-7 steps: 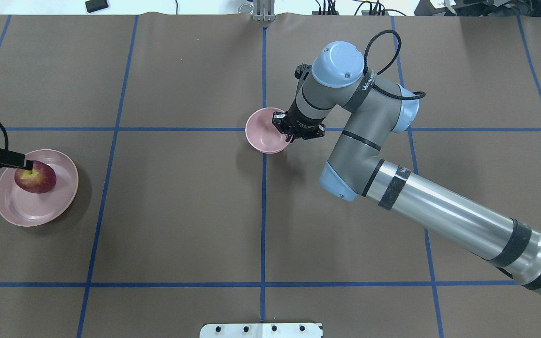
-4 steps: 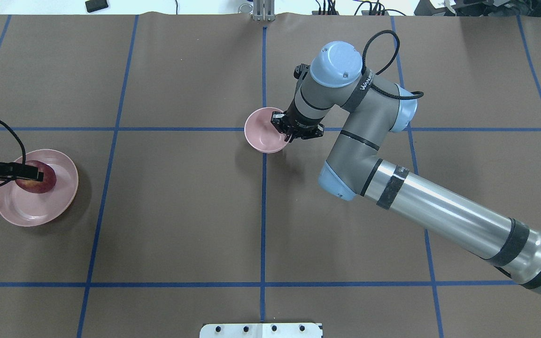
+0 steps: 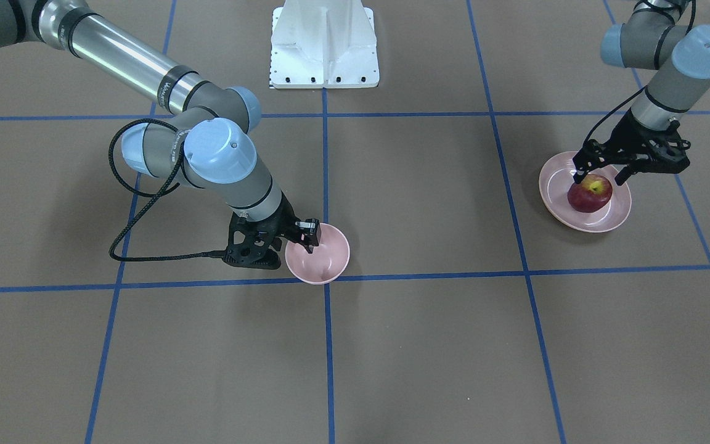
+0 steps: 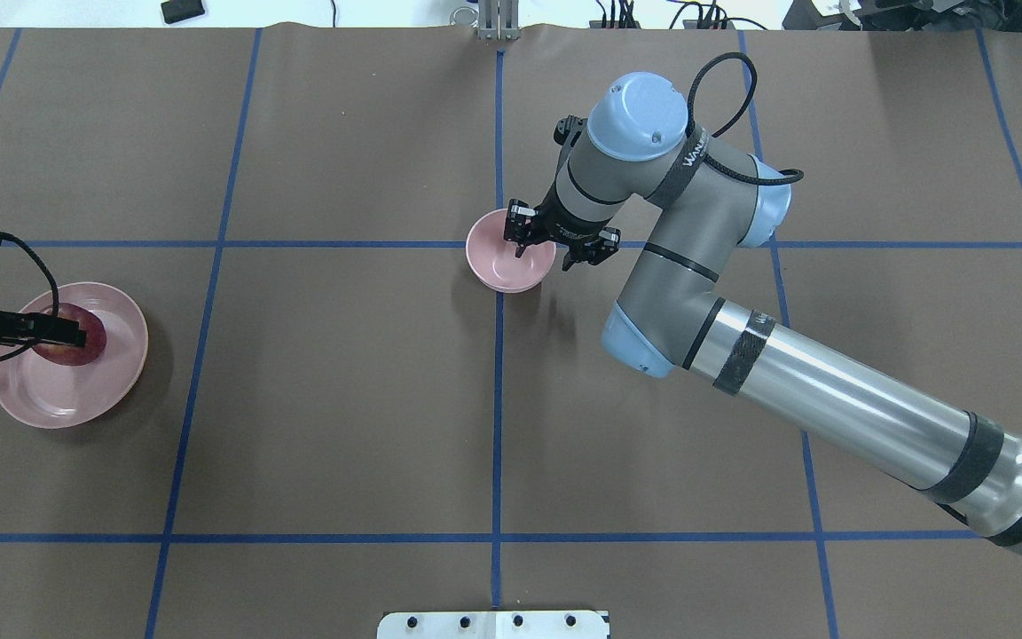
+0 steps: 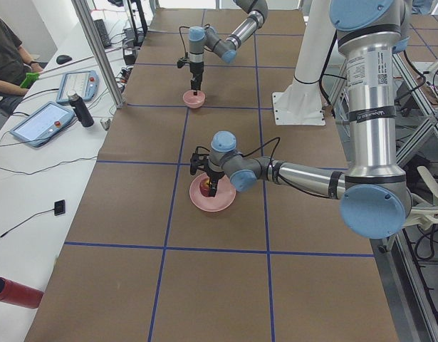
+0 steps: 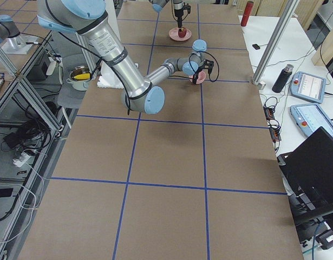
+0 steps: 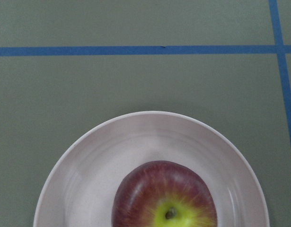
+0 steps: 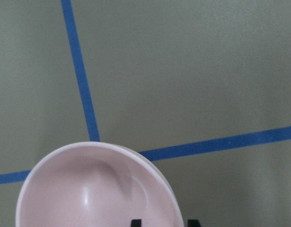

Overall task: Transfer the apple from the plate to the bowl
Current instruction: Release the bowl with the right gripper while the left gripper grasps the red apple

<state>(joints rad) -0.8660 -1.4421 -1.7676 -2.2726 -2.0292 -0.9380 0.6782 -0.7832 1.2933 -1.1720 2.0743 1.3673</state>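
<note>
Exterior front-facing view, so: the apple [image 3: 589, 194] is seen on the plate [image 3: 555, 185] right under the left gripper [image 3: 598, 177], jaws spread wide over it, while the right gripper [image 3: 284, 250] is parked, spread, over the bowl [image 3: 330, 270] rim.

Your overhead view looks forward and down on the table [image 4: 342, 426] from your side. The front view faces back steeply from the side opposite you. Both share the plate [image 4: 67, 404] at the table's left end and the bowl [image 4: 498, 271] mid-table. The two side views look along the table from its ends. Each wrist camera looks straight down from close: left over the plate, right over the bowl.
</note>
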